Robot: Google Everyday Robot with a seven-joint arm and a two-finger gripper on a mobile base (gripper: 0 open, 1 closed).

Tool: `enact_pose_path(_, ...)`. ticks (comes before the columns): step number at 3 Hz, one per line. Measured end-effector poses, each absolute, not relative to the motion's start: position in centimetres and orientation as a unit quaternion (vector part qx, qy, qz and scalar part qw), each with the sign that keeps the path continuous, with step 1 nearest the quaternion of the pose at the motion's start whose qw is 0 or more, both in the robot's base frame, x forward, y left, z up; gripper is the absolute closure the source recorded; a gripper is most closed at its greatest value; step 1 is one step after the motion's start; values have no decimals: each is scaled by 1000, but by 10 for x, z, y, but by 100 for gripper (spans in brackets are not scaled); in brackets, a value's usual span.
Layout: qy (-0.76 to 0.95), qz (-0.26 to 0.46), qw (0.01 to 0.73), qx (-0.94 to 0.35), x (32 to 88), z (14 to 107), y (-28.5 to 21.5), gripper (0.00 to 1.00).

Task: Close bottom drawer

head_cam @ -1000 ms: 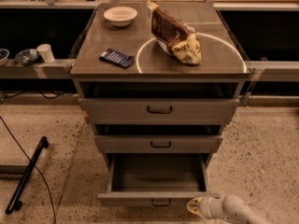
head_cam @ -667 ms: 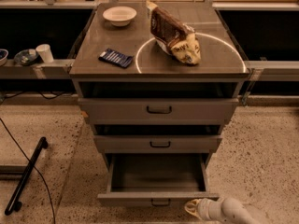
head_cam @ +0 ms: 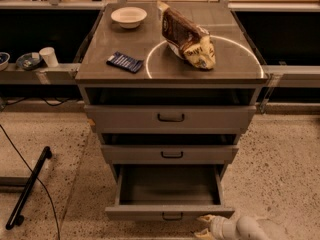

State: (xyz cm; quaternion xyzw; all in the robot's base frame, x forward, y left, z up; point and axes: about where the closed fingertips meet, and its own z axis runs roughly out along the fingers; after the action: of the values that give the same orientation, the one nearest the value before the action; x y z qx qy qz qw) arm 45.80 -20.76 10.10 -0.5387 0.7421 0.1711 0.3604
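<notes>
Looking at the bottom drawer [head_cam: 169, 212]: stands pulled far out from the foot of the cabinet [head_cam: 230, 64], grey tray on show with nothing seen inside. Carries a small black handle [head_cam: 172, 216] at the middle of its front. Finds the gripper [head_cam: 204, 225] low before the cabinet, just off the right end of that front, tips wide apart and holding nothing; cannot tell whether touching the front yet. Has the middle drawer [head_cam: 170, 154] and top drawer [head_cam: 170, 118] higher up the cabinet, both shut or nearly so. Bears, on the cabinet's top, a white bowl [head_cam: 129, 17], a blue packet [head_cam: 125, 62] and a snack bag [head_cam: 189, 39]. Likely to go wrong through pushing so far right of the cabinet's centre: could skew the drawer on its runners and jam it half shut. Could also slip off the corner and miss, or, shoving hard, jolt the cabinet and shift the bag.
</notes>
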Motion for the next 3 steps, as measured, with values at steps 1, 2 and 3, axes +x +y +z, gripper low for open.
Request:
enact_pose_path(1,742,171,360,-539,458,101,-207,0)
enact_pose_path(2,742,172,360,-539,458,101,-207,0)
enact_pose_path(3,733,190,350,-552,459,91,-192,18)
